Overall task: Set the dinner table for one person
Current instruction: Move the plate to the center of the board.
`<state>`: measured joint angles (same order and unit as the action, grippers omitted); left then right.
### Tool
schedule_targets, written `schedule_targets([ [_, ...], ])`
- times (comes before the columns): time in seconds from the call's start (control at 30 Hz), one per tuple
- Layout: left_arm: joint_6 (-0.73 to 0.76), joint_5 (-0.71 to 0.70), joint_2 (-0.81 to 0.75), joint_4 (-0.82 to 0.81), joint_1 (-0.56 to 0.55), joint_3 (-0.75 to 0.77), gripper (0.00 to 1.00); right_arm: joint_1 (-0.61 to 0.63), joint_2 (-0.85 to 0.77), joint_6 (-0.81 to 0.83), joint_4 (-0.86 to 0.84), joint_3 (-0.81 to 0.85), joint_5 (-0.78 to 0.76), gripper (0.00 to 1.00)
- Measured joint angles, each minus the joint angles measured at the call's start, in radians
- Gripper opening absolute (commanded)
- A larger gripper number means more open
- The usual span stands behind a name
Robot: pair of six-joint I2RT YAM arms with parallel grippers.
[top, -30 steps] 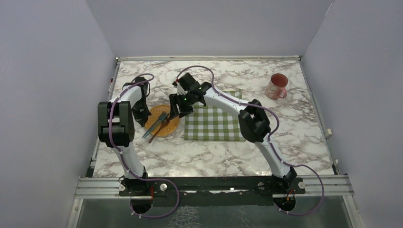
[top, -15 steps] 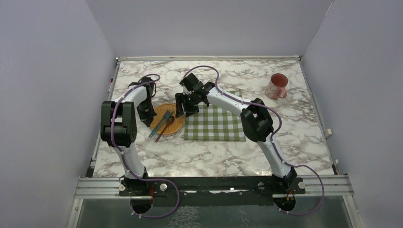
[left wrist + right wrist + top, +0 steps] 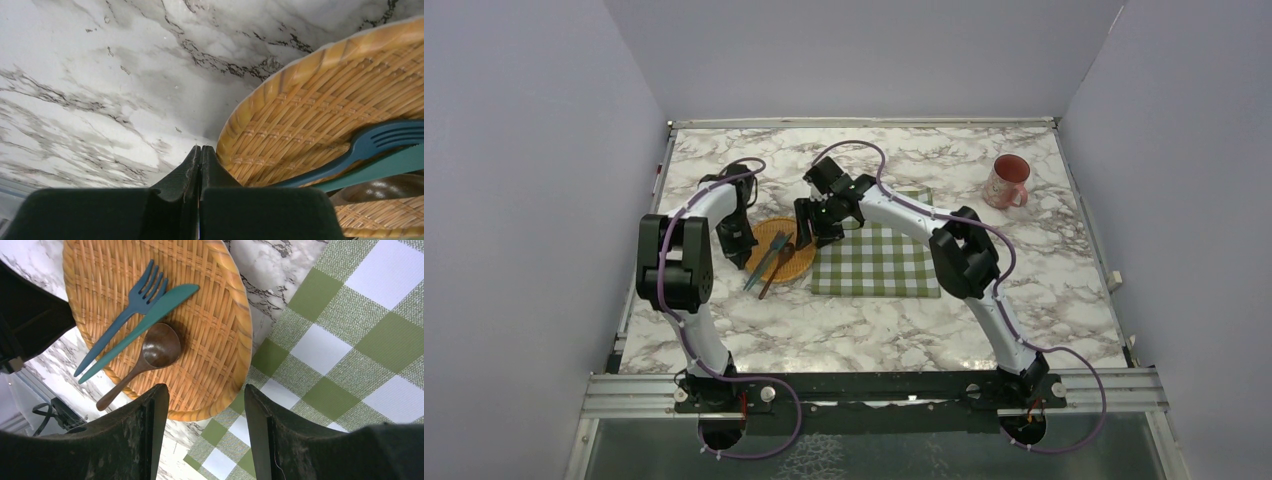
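Dinner table [image 3: 864, 320] setting advances: plate [image 3: 210, 315] has slid right to the cloth's [image 3: 350, 350] edge, left gripper [image 3: 200, 152] at its rim, jaws pressed together; right gripper's [image 3: 202, 395] jaws spread above.

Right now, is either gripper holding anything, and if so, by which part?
Nothing is held. The left gripper is shut on nothing, beside the rim of the wicker plate. The right gripper hangs open above that plate's edge.
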<state>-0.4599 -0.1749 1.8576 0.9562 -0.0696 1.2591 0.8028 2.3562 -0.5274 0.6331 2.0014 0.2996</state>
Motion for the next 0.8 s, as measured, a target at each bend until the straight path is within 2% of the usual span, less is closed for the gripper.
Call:
schedule_targets([
  [0.23, -0.003, 0.000, -0.029, 0.011, -0.005, -0.004, 0.00, -0.006, -0.001, -0.003, -0.003, -0.013, -0.005, 0.61],
  [0.53, 0.019, -0.086, -0.061, 0.066, -0.005, 0.071, 0.01, -0.006, -0.063, -0.002, -0.002, -0.030, -0.047, 0.61],
  [0.63, 0.054, -0.086, -0.116, 0.066, -0.007, 0.078, 0.14, -0.006, -0.105, -0.001, -0.002, -0.034, -0.061, 0.61],
  [0.8, 0.143, -0.069, -0.229, 0.035, -0.025, 0.058, 0.43, -0.006, -0.178, 0.002, 0.000, -0.057, -0.089, 0.61],
])
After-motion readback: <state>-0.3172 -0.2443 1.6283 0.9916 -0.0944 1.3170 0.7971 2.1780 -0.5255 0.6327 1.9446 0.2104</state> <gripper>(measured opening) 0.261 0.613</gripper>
